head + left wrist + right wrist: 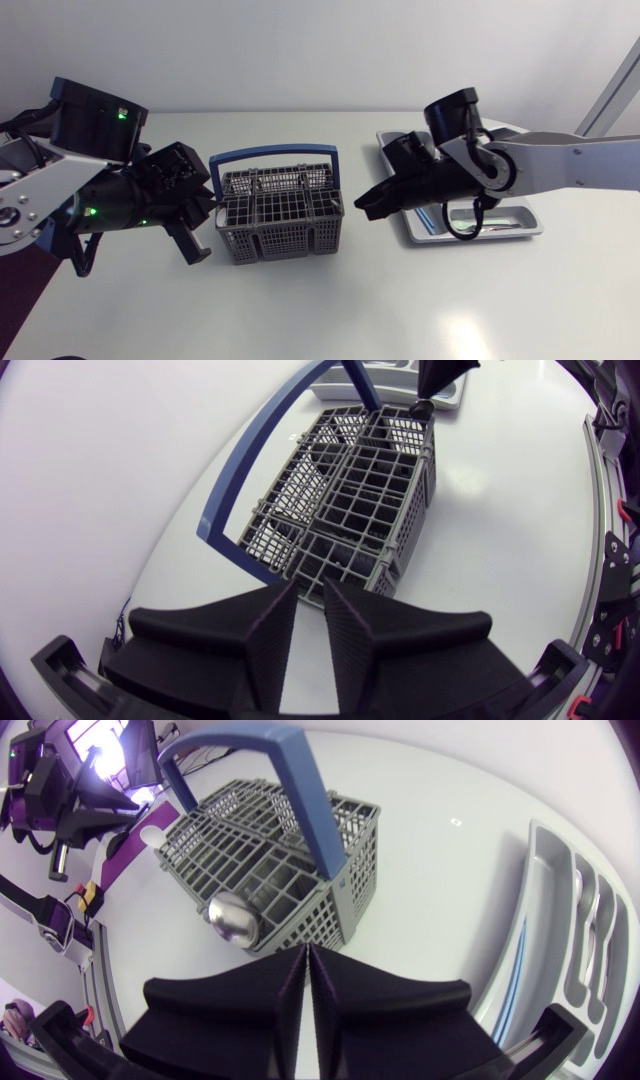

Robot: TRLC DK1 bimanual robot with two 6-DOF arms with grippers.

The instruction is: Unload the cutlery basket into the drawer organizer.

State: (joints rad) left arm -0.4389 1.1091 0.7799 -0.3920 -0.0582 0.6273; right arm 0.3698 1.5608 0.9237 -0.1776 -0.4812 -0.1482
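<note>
Grey mesh cutlery basket (280, 215) with a blue hoop handle sits mid-worktop. One steel spoon (232, 918) stands in its corner nearest the right gripper (307, 952), whose fingers are pressed together on nothing. The grey compartmented drawer organizer (528, 212) near the worktop's right edge already holds some cutlery (592, 925), too unclear to count. The left gripper (311, 590) has its fingers slightly apart and empty. One basket, one organizer, two spoons seen: unloading looks nearly finished.

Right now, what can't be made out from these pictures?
- Inside the cutlery basket: in the head view, mesh and dividers hide the contents. The right wrist view shows only two spoon bowls, their handles hidden inside.
- The drawer organizer: the right arm covers part of it in the head view, and the right wrist view's edge cuts it off.
- The pieces in it: too small to tell their kind.
</note>
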